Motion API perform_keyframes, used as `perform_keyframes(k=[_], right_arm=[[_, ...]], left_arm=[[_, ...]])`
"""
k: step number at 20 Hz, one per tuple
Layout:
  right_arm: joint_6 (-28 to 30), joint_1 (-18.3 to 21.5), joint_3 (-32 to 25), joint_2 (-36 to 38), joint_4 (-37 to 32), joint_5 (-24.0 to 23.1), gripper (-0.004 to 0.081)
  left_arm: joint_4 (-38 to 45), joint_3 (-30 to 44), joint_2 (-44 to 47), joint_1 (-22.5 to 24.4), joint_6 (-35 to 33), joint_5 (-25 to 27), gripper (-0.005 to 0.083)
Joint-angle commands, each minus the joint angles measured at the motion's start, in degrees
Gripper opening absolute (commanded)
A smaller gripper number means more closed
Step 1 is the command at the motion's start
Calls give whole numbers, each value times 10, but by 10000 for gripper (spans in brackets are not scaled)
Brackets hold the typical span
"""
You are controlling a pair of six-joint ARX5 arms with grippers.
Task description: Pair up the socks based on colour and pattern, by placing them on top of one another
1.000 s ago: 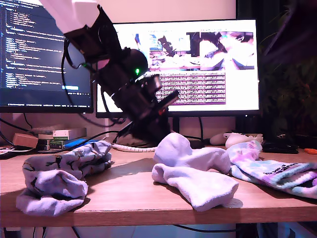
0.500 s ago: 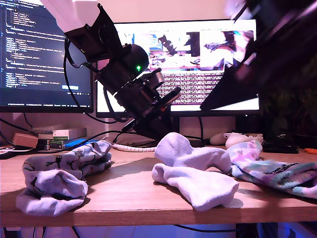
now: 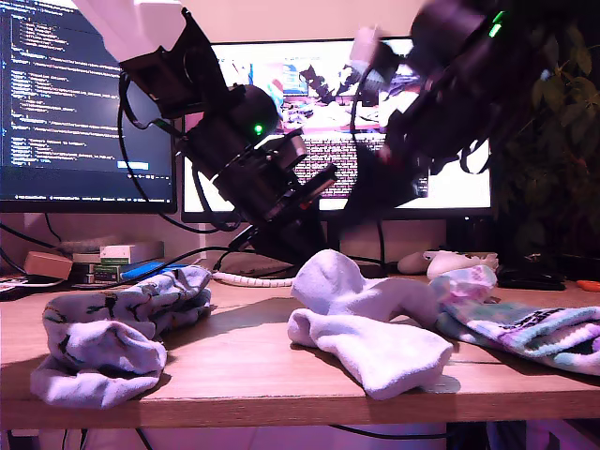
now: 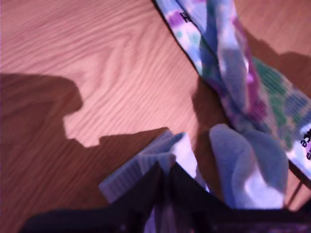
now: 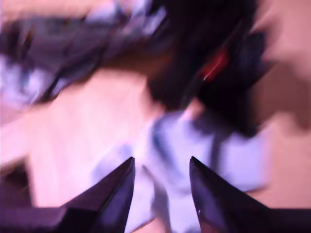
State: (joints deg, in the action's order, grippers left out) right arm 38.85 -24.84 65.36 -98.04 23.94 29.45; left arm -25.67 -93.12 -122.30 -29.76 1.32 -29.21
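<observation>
- My second gripper (image 5: 161,162), already in view a moment ago, now swings in from the exterior view's 2 o'clock, blurred, jaws spread above the white socks (image 3: 370,323).
- My first gripper (image 4: 164,167) has risen slightly, jaws together at a ribbed white cuff (image 4: 131,170); I cannot tell whether it pinches fabric.
- In the exterior view, the white socks are heaped at centre, tie-dye socks (image 3: 525,323) at 4 o'clock, patterned blue socks (image 3: 112,328) at 8 o'clock; the white pair looks next.

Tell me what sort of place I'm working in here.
Most likely a home office or computer desk: a wooden desk top, a code monitor beside a second monitor, and a leafy houseplant at the exterior view's right.
</observation>
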Motion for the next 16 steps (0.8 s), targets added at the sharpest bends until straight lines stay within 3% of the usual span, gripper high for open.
perform_keyframes(k=[1,9,13,16], right_arm=[[20,1,4,-8,12,5,311],[96,3,4,-37,-8,4,304],[96,1,4,-58,9,-3,143],[92,-6,4,-57,27,-44,-8]], left_arm=[[2,-1,-13,5,-3,-5,-19],[2,-1,-13,9,-3,-30,-19],[3,-1,-13,9,-2,-34,-19],[5,-1,-13,7,-2,-34,-19]])
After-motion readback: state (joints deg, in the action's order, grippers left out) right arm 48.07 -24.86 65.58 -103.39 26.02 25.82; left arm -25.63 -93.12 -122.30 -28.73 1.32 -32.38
